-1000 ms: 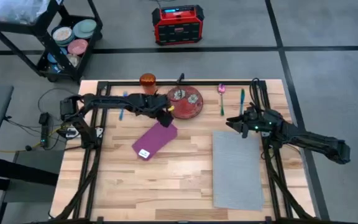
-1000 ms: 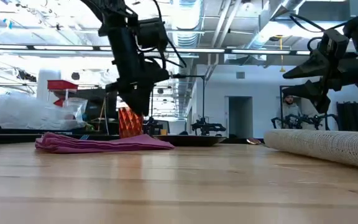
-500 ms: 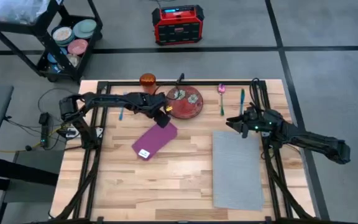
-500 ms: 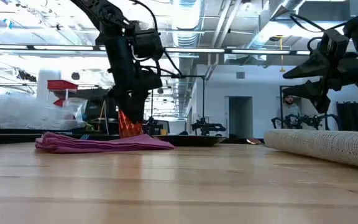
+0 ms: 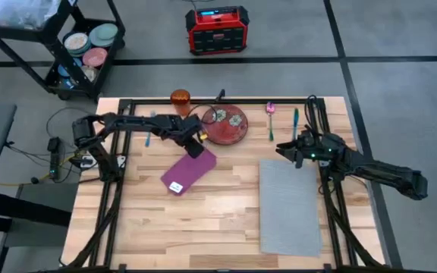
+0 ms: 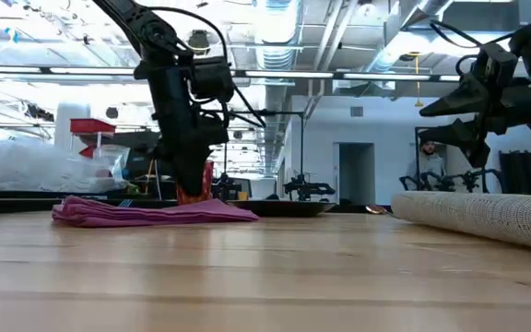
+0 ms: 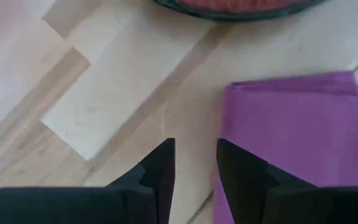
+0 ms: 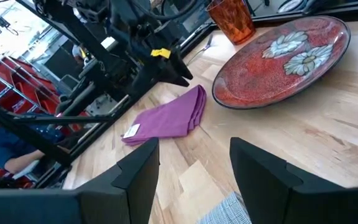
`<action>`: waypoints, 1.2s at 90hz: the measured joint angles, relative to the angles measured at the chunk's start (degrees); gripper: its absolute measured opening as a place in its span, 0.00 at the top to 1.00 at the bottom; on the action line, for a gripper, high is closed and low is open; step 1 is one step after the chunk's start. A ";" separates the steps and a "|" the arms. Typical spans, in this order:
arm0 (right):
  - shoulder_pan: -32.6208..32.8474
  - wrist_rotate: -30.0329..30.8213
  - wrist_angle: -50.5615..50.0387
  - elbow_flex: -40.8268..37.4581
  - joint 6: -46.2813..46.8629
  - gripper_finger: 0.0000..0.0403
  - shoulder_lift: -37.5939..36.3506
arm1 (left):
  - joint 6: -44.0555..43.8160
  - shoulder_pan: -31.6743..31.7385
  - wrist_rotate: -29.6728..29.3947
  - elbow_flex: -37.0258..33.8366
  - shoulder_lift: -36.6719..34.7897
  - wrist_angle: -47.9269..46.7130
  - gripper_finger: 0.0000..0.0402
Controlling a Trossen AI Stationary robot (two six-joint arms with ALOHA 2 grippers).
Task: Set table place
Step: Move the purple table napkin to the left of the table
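Left gripper [image 5: 197,146] slightly parted over the folded purple cloth napkin's [image 5: 189,171] far corner, red round patterned plate [image 7: 232,7] cut off, right gripper [image 5: 286,149] open.

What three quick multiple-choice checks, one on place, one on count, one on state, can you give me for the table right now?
1. Where does the purple napkin lie?
A. on the grey placemat
B. on bare wood, left of the placemat
C. on the red plate

2. How many utensils lie to the right of the red plate?
A. none
B. two
C. four

3. How is the left gripper?
A. fingers apart, empty, at the napkin's edge
B. shut on the orange cup
C. holding the plate up

Key: 1 B, the high view shows the napkin on the planks, apart from the grey placemat. 2 B, a pink utensil and a teal utensil lie there. 3 A, the left wrist view shows a gap between its fingers with nothing in it; the right gripper hangs open above the placemat's far end.
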 joint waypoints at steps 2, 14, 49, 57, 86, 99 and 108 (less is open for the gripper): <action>0.00 0.00 0.00 0.00 0.00 0.54 0.00 | 0.02 0.22 0.67 0.00 0.00 0.33 0.74; 0.01 0.00 0.00 0.00 -0.02 0.54 0.00 | 0.62 0.71 1.95 0.02 0.70 0.85 0.74; -0.01 0.00 0.02 0.00 -0.11 0.54 0.00 | -0.57 -0.01 8.32 0.33 7.13 1.73 0.74; -0.01 0.04 0.02 0.00 -0.11 0.54 0.00 | -0.65 0.35 8.32 0.75 7.19 1.05 0.75; -0.01 0.04 0.02 0.00 0.02 0.54 0.00 | -0.48 -0.62 9.65 6.27 4.64 -6.17 0.83; -0.01 0.04 0.02 0.00 0.00 0.54 0.02 | 4.50 -0.91 9.49 8.82 4.44 -11.49 0.79; -0.01 0.04 0.02 0.00 -0.02 0.54 0.00 | 8.78 -1.36 9.66 9.09 4.54 -11.39 0.73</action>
